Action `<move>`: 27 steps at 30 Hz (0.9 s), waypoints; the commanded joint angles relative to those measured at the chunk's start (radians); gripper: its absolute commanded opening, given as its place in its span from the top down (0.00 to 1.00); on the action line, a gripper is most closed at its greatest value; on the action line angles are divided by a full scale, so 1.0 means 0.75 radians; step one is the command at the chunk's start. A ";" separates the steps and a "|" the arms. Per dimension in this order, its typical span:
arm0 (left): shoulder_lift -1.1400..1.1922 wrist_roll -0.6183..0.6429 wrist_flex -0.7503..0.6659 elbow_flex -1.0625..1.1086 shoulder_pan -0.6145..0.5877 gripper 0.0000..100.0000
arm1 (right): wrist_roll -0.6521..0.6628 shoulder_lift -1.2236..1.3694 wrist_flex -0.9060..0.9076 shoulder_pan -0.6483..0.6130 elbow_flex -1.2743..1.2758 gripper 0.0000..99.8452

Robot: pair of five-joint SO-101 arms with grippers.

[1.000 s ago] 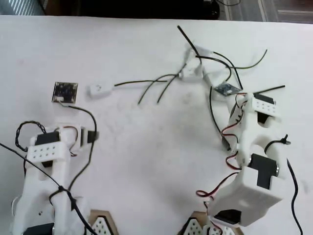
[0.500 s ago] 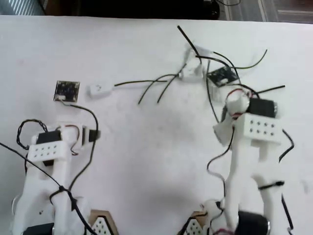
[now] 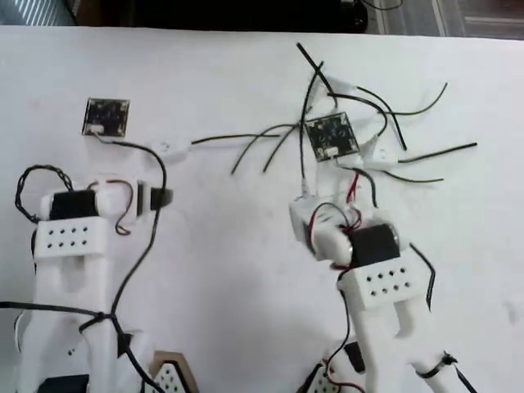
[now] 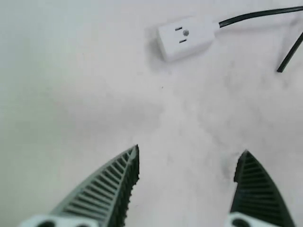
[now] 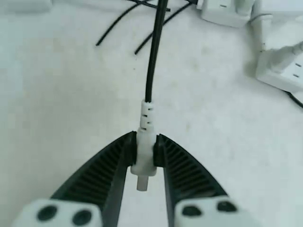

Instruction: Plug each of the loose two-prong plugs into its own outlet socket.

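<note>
My right gripper (image 5: pixel 145 140) is shut on a white two-prong plug (image 5: pixel 143 166). The plug's black cord (image 5: pixel 154 56) runs away from it toward the tangle of cords. In the high view this arm stands near the table's middle, and the cord (image 3: pixel 304 147) rises from under it. My left gripper (image 4: pixel 189 158) hangs open over bare table with nothing between its fingers. A short way beyond its fingertips lies a white outlet socket (image 4: pixel 185 37) on a black cord, slots facing up. In the high view that socket (image 3: pixel 166 149) lies left of centre.
More white sockets and plugs (image 5: pixel 280 70) lie in a tangle of black cords (image 3: pixel 360 102) at the back right. Another white block (image 5: pixel 221 12) sits beside them. Loose cord ends (image 3: pixel 254 151) spread toward the table's middle.
My right arm has swung from the right side leftward to the table's middle. The left arm has shifted slightly farther from the front edge.
</note>
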 commanded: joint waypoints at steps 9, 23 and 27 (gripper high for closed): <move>-0.050 0.198 -0.006 -0.123 0.214 0.68 | -0.264 -0.044 -0.377 -0.373 0.143 0.98; -0.402 0.223 -0.113 0.129 0.363 0.68 | -0.442 -0.044 -0.594 -0.600 0.268 0.98; -0.562 0.219 -0.113 0.221 0.437 0.68 | -0.442 -0.046 -0.592 -0.602 0.268 0.98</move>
